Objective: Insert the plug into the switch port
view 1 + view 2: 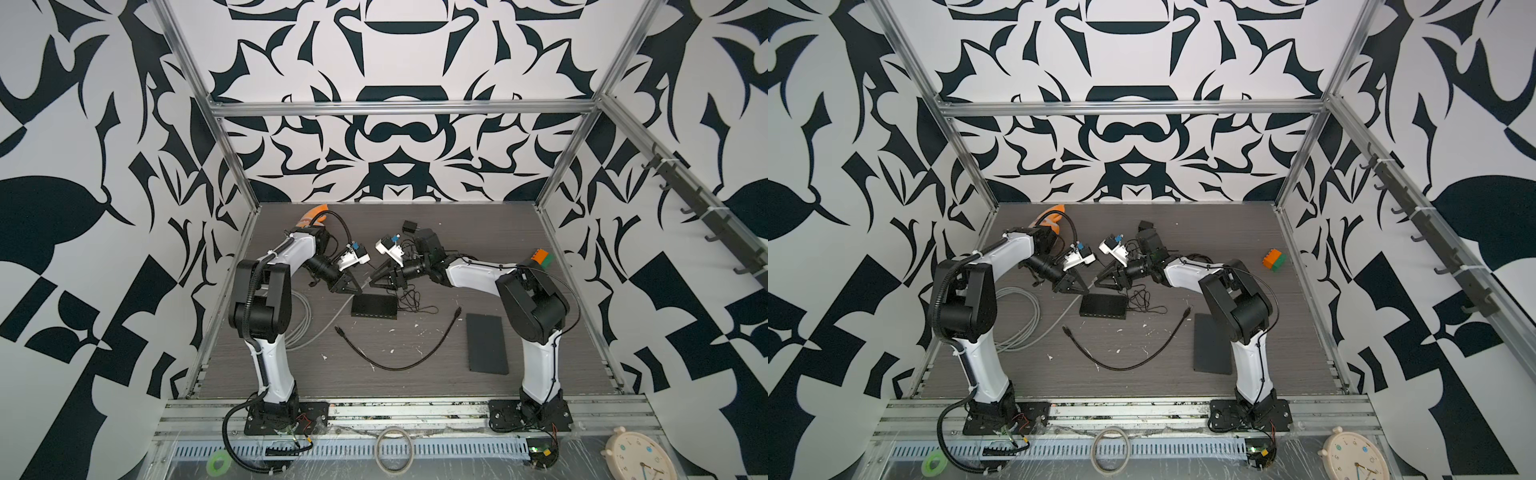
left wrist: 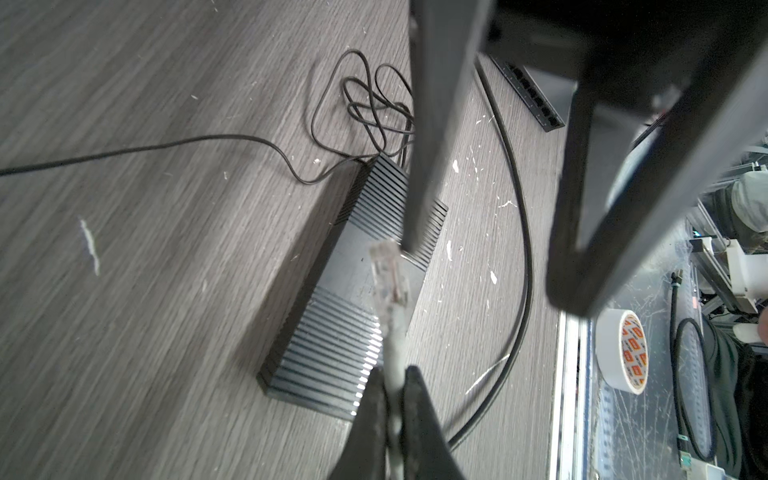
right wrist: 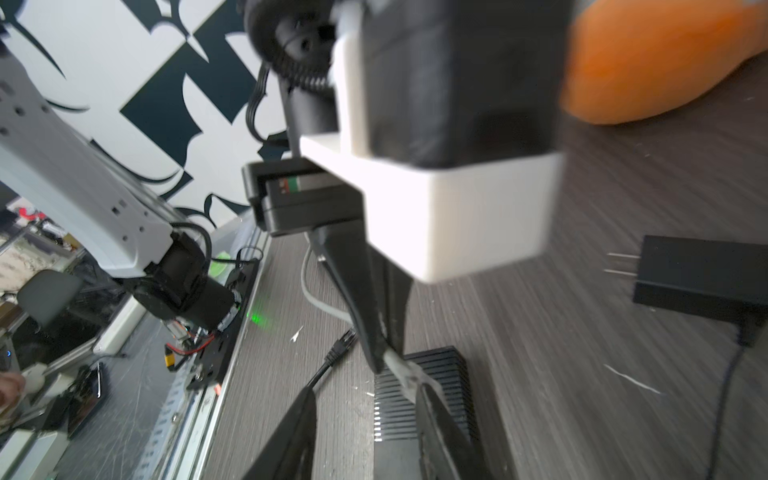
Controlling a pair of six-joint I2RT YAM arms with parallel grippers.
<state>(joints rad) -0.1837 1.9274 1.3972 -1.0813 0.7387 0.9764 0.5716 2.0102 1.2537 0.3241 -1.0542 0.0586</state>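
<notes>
My left gripper [image 2: 392, 376] is shut on a grey cable [image 2: 395, 345] just behind its clear plug [image 2: 388, 270]. The plug hangs over the black ribbed switch [image 2: 328, 336], whose ports do not show in the wrist views. My right gripper [image 3: 368, 388] faces it, open, with the plug [image 3: 409, 374] lying against one of its fingertips [image 3: 428, 395] and nothing clamped. In both top views the left gripper [image 1: 359, 286] [image 1: 1086, 286] and right gripper [image 1: 372, 282] [image 1: 1096, 282] meet tip to tip just behind the switch [image 1: 374, 306] [image 1: 1104, 306].
A second flat black box [image 1: 487, 344] with a row of ports [image 2: 536, 99] lies to the right. A loose black cable [image 1: 395, 365] curves in front. A power adapter [image 3: 698, 278] and thin wire [image 1: 415, 303] sit behind, grey cable coils [image 1: 1017, 320] left, toy bricks [image 1: 1274, 259] far right.
</notes>
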